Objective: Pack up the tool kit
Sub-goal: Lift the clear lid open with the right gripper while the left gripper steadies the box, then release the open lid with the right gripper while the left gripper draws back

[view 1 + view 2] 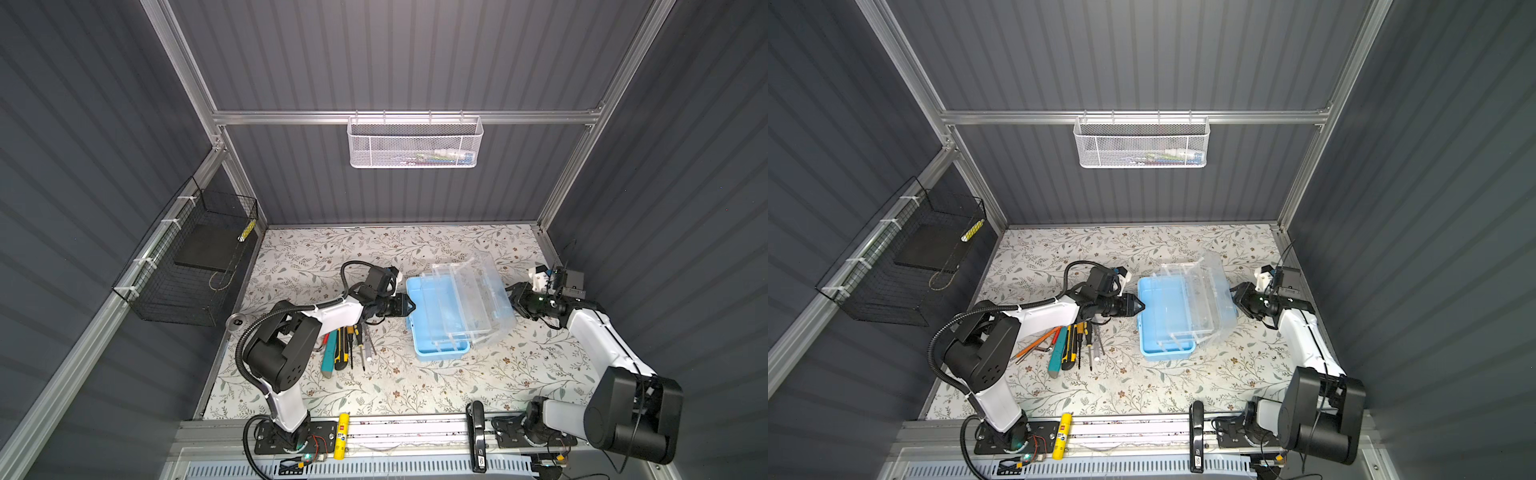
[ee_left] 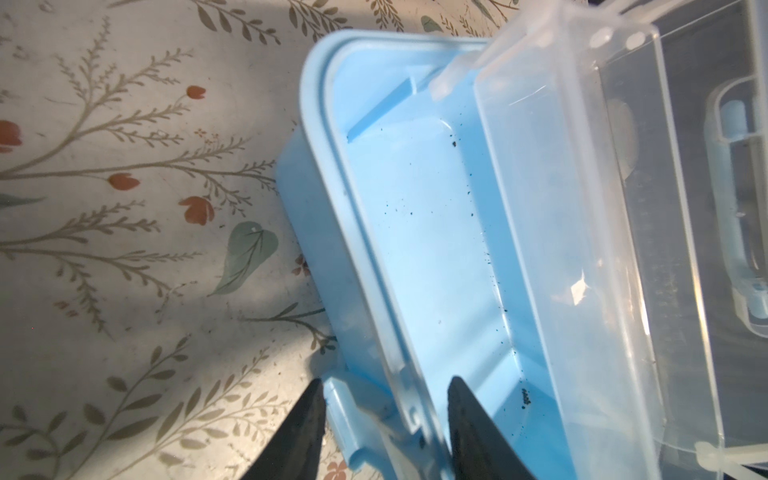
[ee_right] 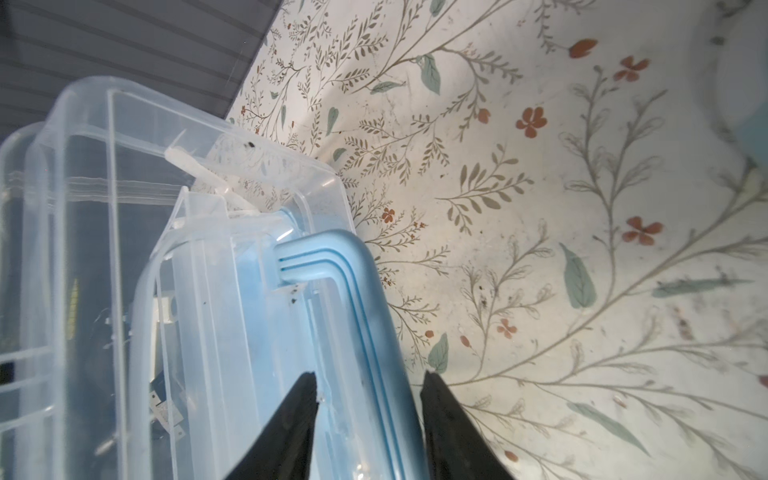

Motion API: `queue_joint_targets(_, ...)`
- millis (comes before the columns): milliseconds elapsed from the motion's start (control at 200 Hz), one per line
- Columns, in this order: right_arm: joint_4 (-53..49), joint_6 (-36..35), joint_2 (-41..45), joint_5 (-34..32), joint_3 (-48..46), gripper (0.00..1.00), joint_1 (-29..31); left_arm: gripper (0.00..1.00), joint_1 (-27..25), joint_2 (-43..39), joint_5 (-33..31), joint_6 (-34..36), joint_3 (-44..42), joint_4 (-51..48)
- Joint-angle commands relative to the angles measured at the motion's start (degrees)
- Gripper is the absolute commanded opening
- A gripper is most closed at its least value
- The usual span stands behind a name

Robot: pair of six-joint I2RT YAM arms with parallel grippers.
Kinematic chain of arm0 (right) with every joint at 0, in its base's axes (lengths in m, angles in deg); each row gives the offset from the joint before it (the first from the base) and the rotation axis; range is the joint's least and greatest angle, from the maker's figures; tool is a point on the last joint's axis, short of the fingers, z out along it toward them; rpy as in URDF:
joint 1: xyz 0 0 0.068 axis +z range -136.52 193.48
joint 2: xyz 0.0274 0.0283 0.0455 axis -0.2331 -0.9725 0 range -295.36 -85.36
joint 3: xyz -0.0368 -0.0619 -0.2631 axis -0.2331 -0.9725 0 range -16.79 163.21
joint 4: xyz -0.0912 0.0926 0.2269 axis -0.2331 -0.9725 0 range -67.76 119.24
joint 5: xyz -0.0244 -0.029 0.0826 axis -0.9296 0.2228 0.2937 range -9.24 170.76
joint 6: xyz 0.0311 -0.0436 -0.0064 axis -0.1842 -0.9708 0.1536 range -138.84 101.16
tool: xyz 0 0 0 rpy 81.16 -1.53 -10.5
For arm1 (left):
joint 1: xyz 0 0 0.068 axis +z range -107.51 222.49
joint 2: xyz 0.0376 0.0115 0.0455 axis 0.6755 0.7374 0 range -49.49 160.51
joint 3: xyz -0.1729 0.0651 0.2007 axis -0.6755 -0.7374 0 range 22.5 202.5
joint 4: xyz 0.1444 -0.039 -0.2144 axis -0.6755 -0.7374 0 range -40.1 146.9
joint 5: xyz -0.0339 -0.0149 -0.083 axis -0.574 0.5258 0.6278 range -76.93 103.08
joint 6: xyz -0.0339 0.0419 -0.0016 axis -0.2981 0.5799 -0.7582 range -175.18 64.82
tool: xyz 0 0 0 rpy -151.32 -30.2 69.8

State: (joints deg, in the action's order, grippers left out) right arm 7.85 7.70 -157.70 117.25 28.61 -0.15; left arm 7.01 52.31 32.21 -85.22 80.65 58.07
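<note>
The tool kit's light-blue box [image 1: 440,353] [image 1: 1163,351] lies open mid-table, its inside bare. Its clear lid [image 1: 484,291] [image 1: 1210,286] is swung back to the right. My left gripper [image 1: 409,307] [image 2: 386,380] is open and straddles the box's left rim and latch [image 2: 345,419]. My right gripper [image 1: 512,299] [image 3: 368,374] is open, with its jaws either side of the lid's blue handle [image 3: 332,270]. Left of the box lie the yellow-black utility knife [image 1: 343,349] [image 1: 1069,345] and the screwdrivers [image 1: 359,345] [image 1: 1090,340]. The left arm partly covers them.
A teal tool [image 1: 1057,351] and thin orange rods [image 1: 1034,345] lie beside the knife. A white mesh basket [image 1: 413,143] hangs on the back wall and a black wire basket [image 1: 187,266] on the left wall. A yellow glue stick [image 1: 343,436] and a black stapler [image 1: 477,432] sit on the front rail.
</note>
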Motion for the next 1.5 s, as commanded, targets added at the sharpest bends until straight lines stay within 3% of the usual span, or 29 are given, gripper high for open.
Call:
queue_joint_targets(0, -2.85, -0.63, 1.53, -2.15, 1.61, 0.45, -0.99, 0.48, 0.33, 1.67, -1.56, 0.50, -0.60, -2.84)
queue_joint_targets(340, -5.24, -0.49, 4.25, -5.71, 2.83, 0.46, -2.58, 0.47, 0.33, 1.93, -1.38, 0.70, -0.28, -2.75)
queue_joint_targets(470, -2.82, 2.95, 6.45, -2.85, 1.67, 0.45, -5.13, 0.47, 0.37, 1.74, -1.43, 0.75, -0.39, -2.86)
queue_joint_targets(740, -7.78, -0.62, 7.89, -7.29, 4.43, 0.44, -4.61, 0.46, 0.33, 1.55, -1.69, 0.86, -0.51, -2.66)
queue_joint_targets(866, -12.22, -4.81, 9.14, -14.83, 6.59, 0.44, 1.58, 0.46, 0.33, 1.23, -1.66, 0.77, -0.27, -2.66)
queue_joint_targets(966, -16.04, -7.56, 6.30, -25.38, 9.10, 0.46, 9.35, 0.46, 0.33, 0.68, -1.97, 0.91, -0.19, -2.75)
queue_joint_targets(1121, -17.82, -10.09, 3.38, -34.79, 11.00, 0.46, 13.71, 0.46, 0.33, 0.24, -2.32, 1.46, 0.03, -3.18)
queue_joint_targets(1496, -15.63, -13.85, -2.32, -36.97, 13.39, 0.45, 23.18, 0.49, 0.34, -2.44, -4.90, 2.33, 0.04, -4.61)
